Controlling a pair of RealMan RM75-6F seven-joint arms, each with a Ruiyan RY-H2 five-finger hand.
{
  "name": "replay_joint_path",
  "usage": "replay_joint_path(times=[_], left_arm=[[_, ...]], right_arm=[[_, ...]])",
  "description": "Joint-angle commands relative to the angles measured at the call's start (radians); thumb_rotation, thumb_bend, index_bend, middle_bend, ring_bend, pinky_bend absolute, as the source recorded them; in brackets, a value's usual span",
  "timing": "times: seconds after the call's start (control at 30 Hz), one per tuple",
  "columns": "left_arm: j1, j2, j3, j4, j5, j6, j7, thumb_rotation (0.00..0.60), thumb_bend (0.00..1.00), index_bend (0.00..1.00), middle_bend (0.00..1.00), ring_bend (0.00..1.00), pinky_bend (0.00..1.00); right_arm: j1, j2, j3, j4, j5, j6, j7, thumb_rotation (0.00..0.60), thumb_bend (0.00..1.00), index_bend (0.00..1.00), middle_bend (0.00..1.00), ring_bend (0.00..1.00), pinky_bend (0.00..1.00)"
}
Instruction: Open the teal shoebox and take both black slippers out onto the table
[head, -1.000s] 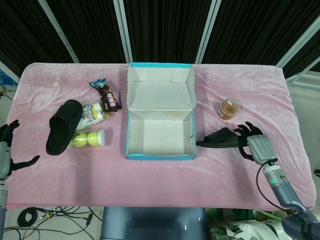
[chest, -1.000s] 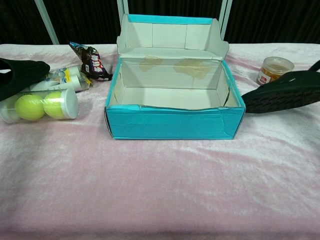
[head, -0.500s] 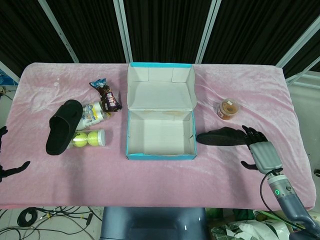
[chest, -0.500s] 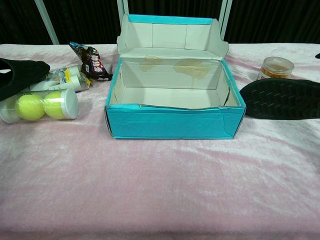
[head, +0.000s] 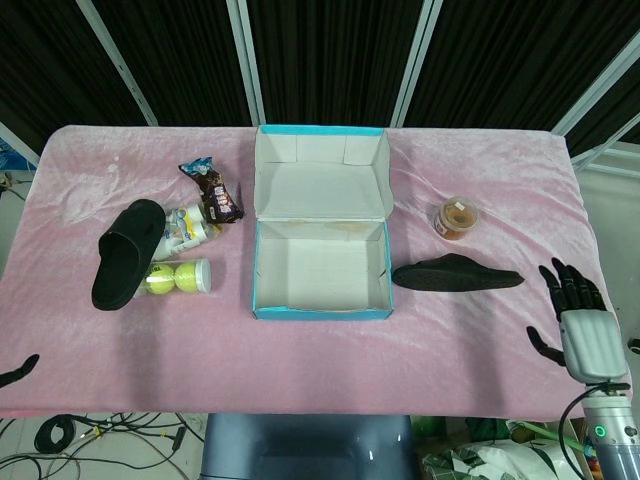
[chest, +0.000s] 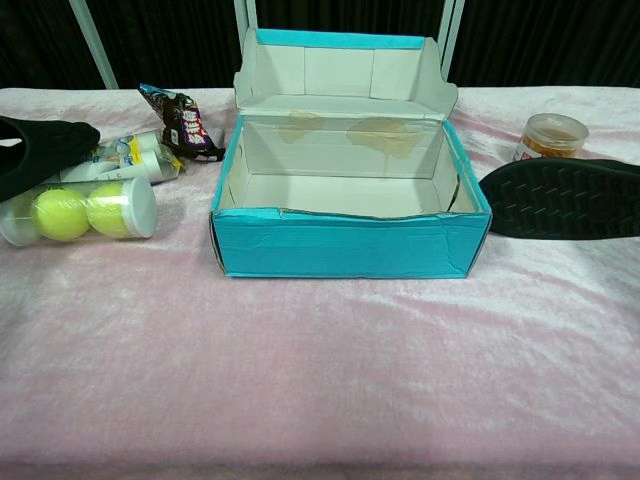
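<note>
The teal shoebox (head: 320, 300) (chest: 345, 248) stands mid-table with its lid folded back, and its white inside holds nothing. One black slipper (head: 128, 252) (chest: 40, 150) lies on the pink cloth to the box's left. The other black slipper (head: 457, 274) (chest: 565, 198) lies just right of the box, its treaded sole showing in the chest view. My right hand (head: 580, 322) hovers at the front right table edge, fingers spread, apart from that slipper and holding nothing. Only a dark tip of my left hand (head: 17, 369) shows at the head view's left edge.
A tube of tennis balls (head: 177, 277) (chest: 80, 212), a white bottle (head: 190, 224) and a snack packet (head: 213, 190) (chest: 185, 122) lie beside the left slipper. An orange-filled jar (head: 455, 217) (chest: 550, 137) stands behind the right slipper.
My right hand has let go of the right slipper and drawn back toward the front right edge. The slipper settled on its side on the cloth. My left hand moved almost out of view.
</note>
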Motion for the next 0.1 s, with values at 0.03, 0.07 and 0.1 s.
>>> replay_joint_path(times=[0.03,0.07,0.1], left_arm=[[0.033,-0.016,0.03,0.005,0.042,0.034,0.007,0.6,0.0,0.05,0.12,0.02,0.07],[0.045,-0.019,0.042,0.007,0.056,0.045,0.011,0.6,0.0,0.05,0.12,0.02,0.07],[0.052,-0.021,0.048,0.009,0.067,0.053,0.014,0.6,0.0,0.05,0.12,0.02,0.07]], right_arm=[[-0.036,-0.013,-0.017,0.003,-0.004,0.032,-0.027,0.6,0.22,0.0,0.0,0.0,0.13],[-0.056,-0.016,-0.024,0.004,-0.001,0.049,-0.031,0.6,0.22,0.0,0.0,0.0,0.13],[-0.069,-0.02,-0.028,0.005,-0.004,0.063,-0.032,0.6,0.22,0.0,0.0,0.0,0.13]])
